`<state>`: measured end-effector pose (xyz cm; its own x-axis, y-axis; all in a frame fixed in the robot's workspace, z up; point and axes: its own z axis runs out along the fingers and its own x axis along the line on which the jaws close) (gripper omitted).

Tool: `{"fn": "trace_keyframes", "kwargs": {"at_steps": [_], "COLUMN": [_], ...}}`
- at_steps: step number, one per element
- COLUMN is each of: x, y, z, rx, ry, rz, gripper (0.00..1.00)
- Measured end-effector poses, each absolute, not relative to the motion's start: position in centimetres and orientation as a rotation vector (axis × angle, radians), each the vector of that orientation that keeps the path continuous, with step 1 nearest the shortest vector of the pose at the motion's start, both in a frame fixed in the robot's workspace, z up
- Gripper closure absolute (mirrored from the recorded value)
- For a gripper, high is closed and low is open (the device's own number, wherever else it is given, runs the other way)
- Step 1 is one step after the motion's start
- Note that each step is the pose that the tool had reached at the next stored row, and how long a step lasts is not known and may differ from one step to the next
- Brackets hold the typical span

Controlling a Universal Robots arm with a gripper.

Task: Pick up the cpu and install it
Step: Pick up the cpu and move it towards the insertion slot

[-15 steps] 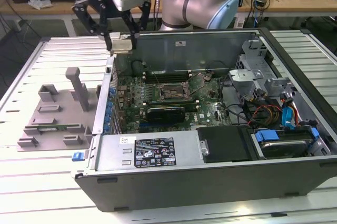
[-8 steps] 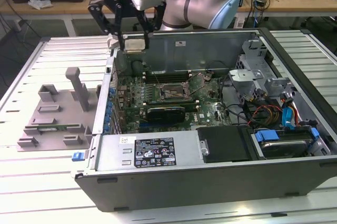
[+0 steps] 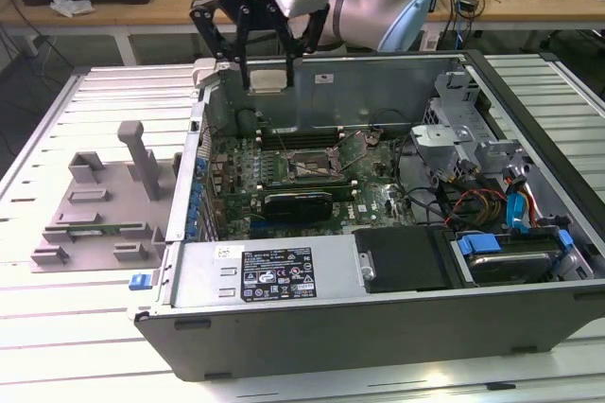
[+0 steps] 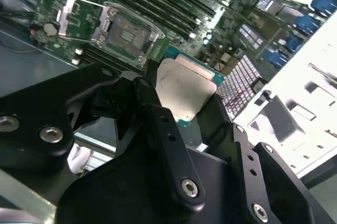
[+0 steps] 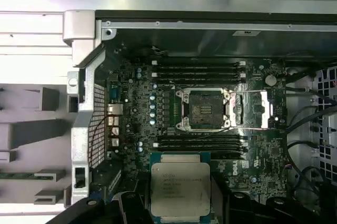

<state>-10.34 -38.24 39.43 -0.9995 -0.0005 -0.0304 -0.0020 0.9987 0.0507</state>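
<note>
1. Grey moulded plastic fixture tray (image 3: 95, 204): lies on the slatted table at the exterior view's left, well apart from the jaws and lower than them.
2. Black multi-fingered gripper (image 3: 267, 83): it hangs over the open grey metal computer case (image 3: 378, 327). The jaws are closed narrowly on the small flat square cpu with a silver-grey metal top (image 5: 180, 187), gripped by its edges. In the second wrist view the cpu (image 4: 181, 90) sits level between the fingers (image 4: 158, 113), clear of everything beneath.
3. Green motherboard (image 5: 131, 113): lies flat in the case floor, below the jaws.
4. Dark square metal-framed socket (image 5: 204, 109): uncovered and empty. It lies below the jaws and offset from them, with a bank of black memory slots (image 5: 200, 142) between it and the held chip.
5. Bright metal load plate (image 5: 253, 109): swung open, just beside the socket on the side away from the case's rear grille.
6. Assessment: pick-up appears complete. Installation is not done; the chip is raised and not yet aligned over the socket.
</note>
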Motion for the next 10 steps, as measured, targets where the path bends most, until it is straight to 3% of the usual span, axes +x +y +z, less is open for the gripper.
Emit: {"fn": "trace_keyframes", "kwargs": {"at_steps": [10], "x": [-7.0], "y": [-37.7], "z": [38.7], "rx": [-0.002], "ry": [3.110], "rz": [0.079], "gripper": [0.45]}}
